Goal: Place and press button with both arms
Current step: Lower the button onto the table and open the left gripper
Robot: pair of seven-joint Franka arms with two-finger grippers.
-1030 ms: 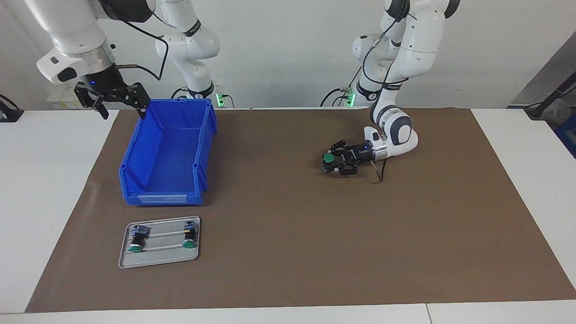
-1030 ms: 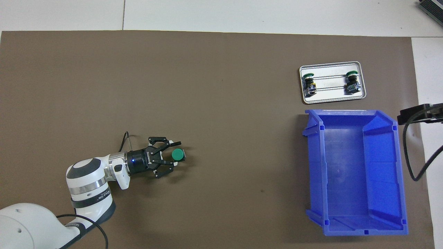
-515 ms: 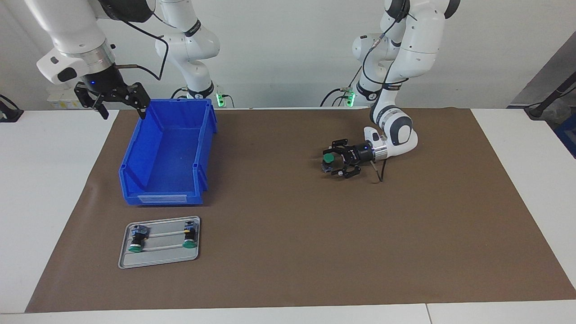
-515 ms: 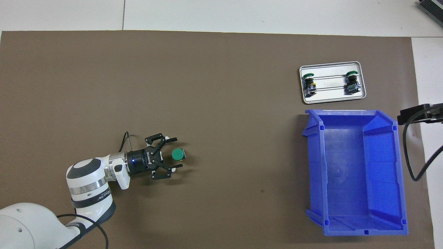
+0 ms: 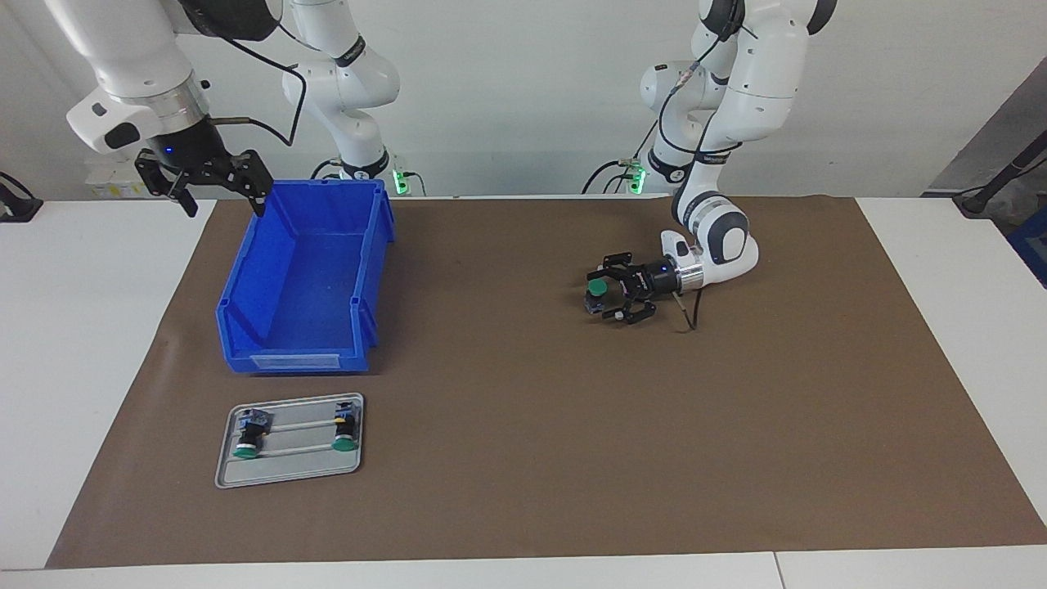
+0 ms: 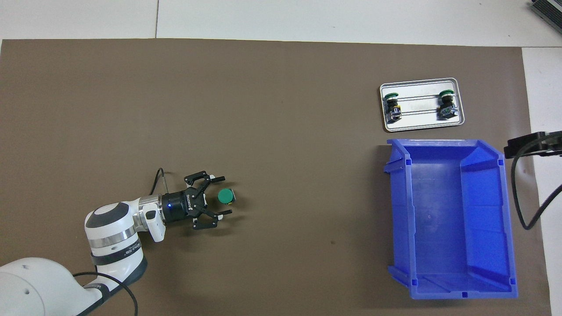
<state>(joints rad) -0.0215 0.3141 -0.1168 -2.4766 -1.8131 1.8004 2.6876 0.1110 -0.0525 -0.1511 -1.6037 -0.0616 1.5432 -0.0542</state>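
The button (image 5: 598, 289) stands on the brown mat with its green cap up, toward the left arm's end of the table; it also shows in the overhead view (image 6: 226, 196). My left gripper (image 5: 612, 290) lies low and level at the mat, open, with one finger on each side of the button and a gap to it (image 6: 223, 195). My right gripper (image 5: 225, 204) hangs open and empty in the air by the blue bin's end nearest the tray. Only its edge shows in the overhead view (image 6: 529, 145).
A blue bin (image 5: 372, 245) stands on the mat toward the right arm's end (image 6: 397, 210). Farther from the robots lies a grey tray (image 5: 286, 468) holding two similar green-capped buttons (image 5: 247, 435) (image 5: 344, 430); the tray also shows from overhead (image 6: 421, 126).
My left gripper has opened, let go of the button and stayed where it was. The button now stands free on the mat. The right arm waits.
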